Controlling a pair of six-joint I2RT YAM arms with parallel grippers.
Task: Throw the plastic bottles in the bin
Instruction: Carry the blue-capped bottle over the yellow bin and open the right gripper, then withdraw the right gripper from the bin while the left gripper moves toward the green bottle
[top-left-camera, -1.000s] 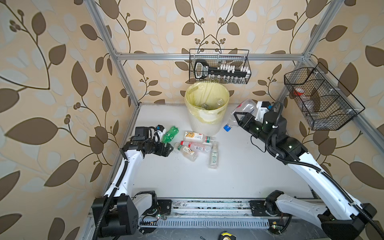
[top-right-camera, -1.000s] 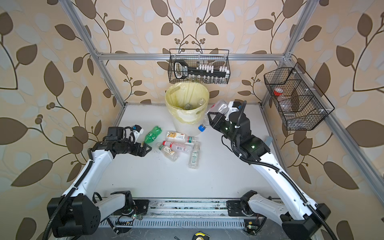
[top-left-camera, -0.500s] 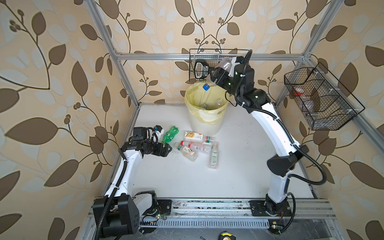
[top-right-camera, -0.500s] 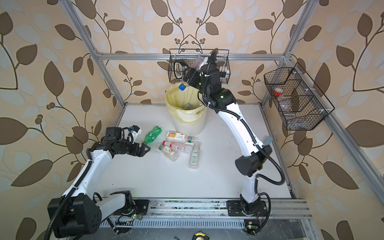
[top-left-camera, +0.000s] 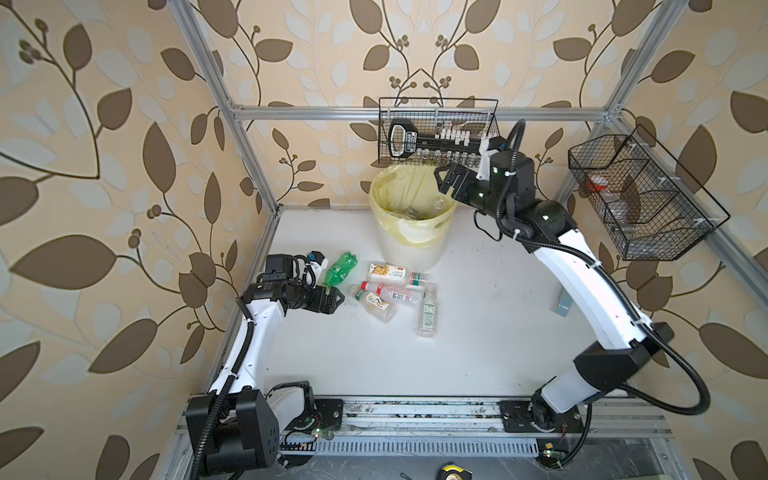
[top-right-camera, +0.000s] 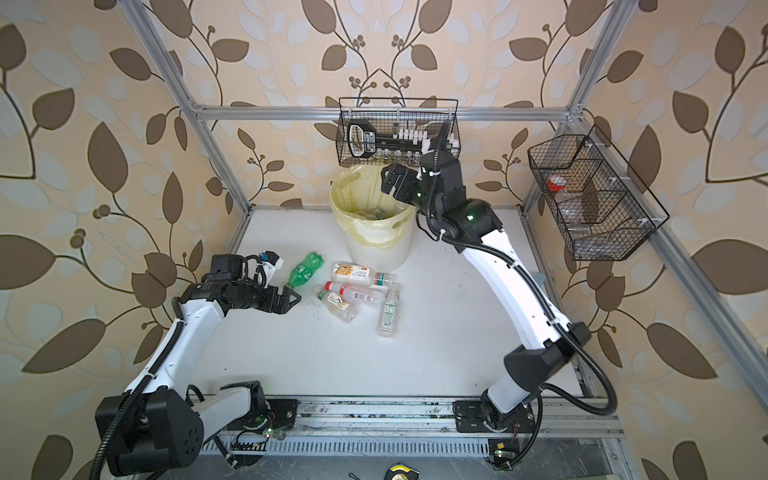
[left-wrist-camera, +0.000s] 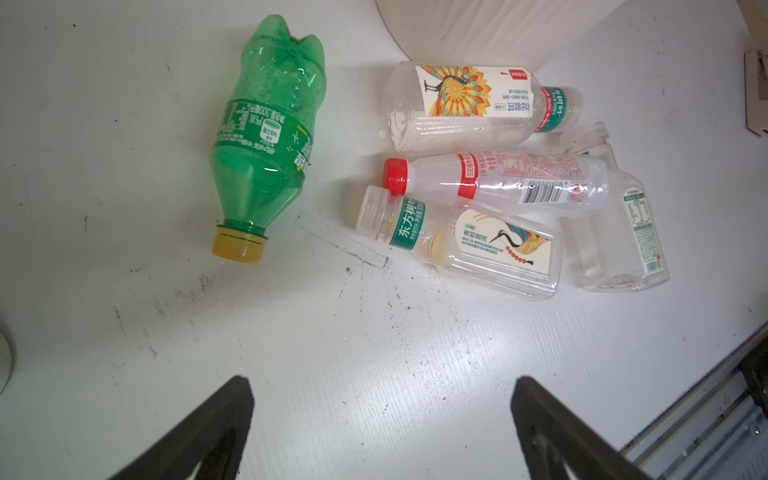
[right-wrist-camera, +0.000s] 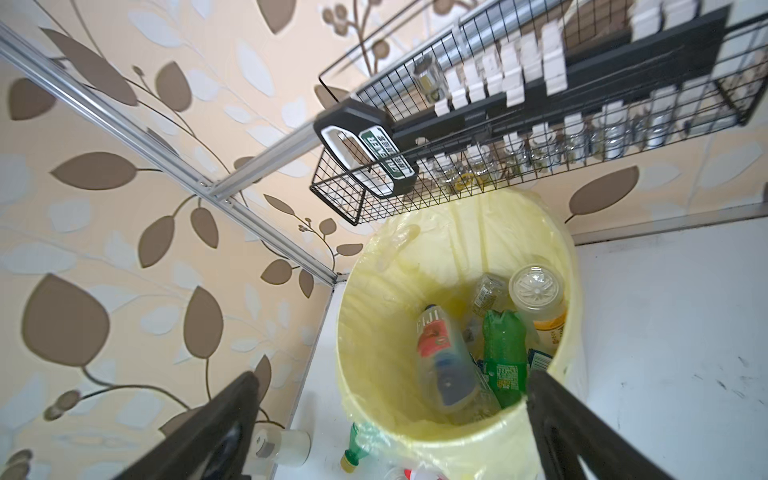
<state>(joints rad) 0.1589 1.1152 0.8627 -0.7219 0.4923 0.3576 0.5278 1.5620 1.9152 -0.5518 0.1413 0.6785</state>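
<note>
My left pincer and right pincer gape empty — the green yellow-capped plastic bottle looks light, crushable; I'd pinch its waist.

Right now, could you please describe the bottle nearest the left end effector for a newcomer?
Find the white bin at the back. Five bottles lie on the table before it. The leftmost bottle, apart from the clear four, is green with a yellow cap.
</note>
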